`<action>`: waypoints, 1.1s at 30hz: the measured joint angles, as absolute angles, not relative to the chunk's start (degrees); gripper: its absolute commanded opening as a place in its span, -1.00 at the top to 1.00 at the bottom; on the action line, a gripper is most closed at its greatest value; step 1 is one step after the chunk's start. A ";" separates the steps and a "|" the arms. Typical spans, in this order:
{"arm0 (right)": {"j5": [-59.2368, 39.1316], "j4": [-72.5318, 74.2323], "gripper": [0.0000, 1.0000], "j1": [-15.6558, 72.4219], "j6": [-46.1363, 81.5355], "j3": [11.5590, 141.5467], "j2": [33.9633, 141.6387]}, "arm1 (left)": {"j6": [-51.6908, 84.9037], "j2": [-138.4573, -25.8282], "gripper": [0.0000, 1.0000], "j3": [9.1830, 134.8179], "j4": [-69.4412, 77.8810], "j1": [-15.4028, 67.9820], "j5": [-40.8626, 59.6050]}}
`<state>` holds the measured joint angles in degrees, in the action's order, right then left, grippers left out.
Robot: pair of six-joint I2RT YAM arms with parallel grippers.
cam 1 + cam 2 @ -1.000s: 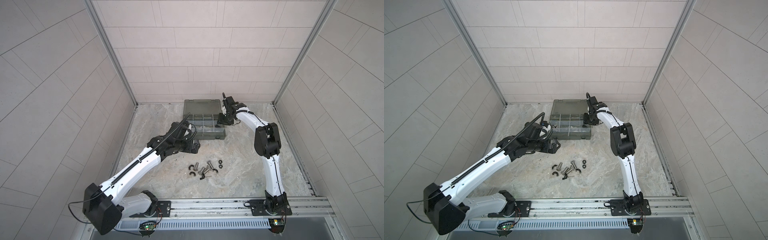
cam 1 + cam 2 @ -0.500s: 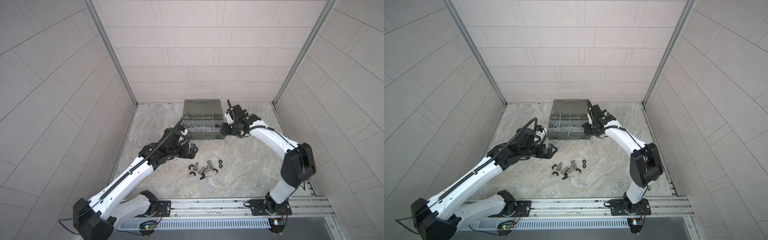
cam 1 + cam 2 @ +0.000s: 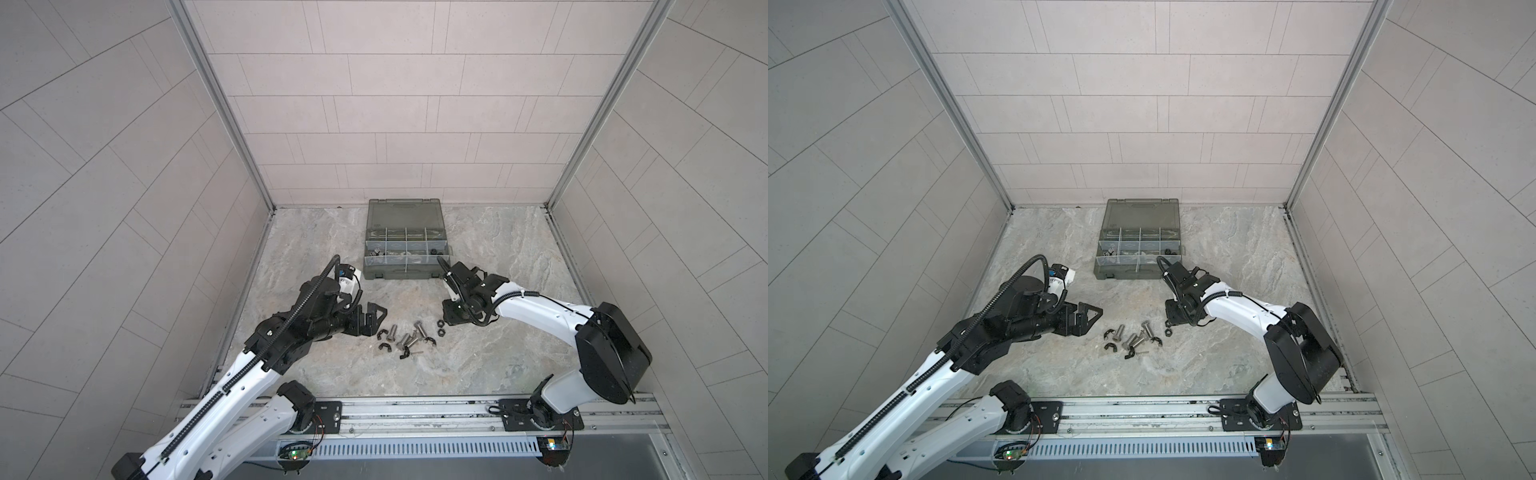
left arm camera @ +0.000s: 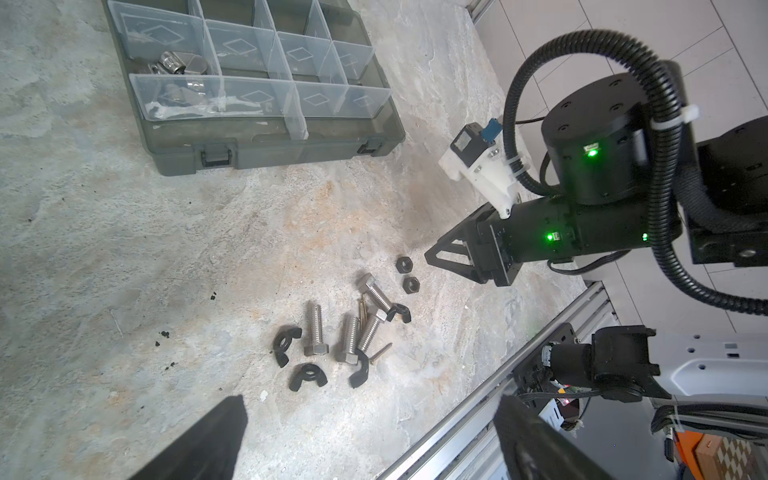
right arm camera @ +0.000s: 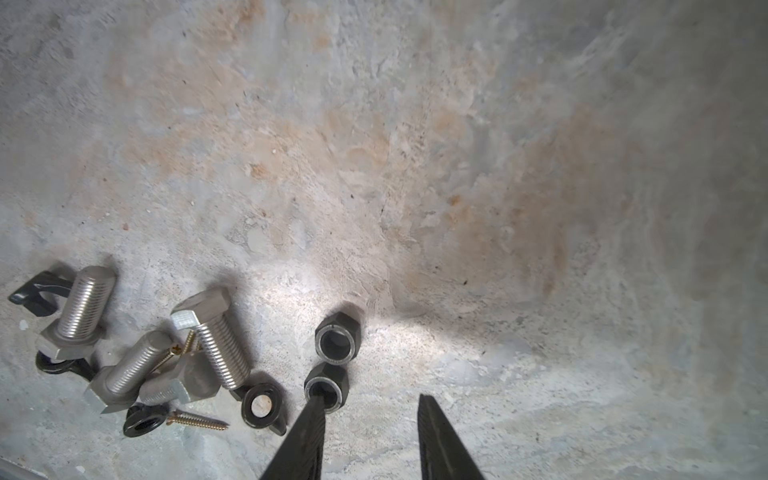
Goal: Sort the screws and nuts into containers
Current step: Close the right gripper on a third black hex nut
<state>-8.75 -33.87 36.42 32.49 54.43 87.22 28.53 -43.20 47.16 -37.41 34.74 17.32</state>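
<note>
Right fingers (image 5: 305, 436) stand partly apart and empty, low over the tabletop (image 3: 478, 357) near its middle. One tip overlaps the rim of the nearer of two black hex nuts (image 5: 328, 380), and the gap between the tips lies beside that nut, not around it. Silver screws (image 5: 218, 345) lie heaped just beside. Left fingers (image 4: 208, 440) are spread wide, holding nothing. Open containers (image 3: 399, 272) sit at the back edge. Closing now would likely miss the nut, or flick it into its neighbour and scatter both.
</note>
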 measured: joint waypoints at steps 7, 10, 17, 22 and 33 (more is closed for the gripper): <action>-8.51 -30.98 0.23 38.13 33.30 54.30 88.66 | 30.06 -42.54 -1.00 45.01 -38.48 34.74 18.00; -8.49 -30.44 0.23 38.46 33.34 54.33 90.02 | 30.13 -42.04 -1.00 45.04 -38.52 34.74 17.98; -8.51 -29.28 0.23 39.09 33.61 54.41 92.99 | 30.04 -42.15 -1.00 45.04 -39.46 34.74 17.80; -8.56 -28.67 0.26 39.38 33.69 54.68 94.67 | 30.00 -42.17 -1.00 45.04 -39.88 34.74 17.65; -8.51 -28.51 0.50 39.38 33.26 55.94 97.10 | 29.78 -43.09 -1.00 45.04 -40.42 34.74 16.99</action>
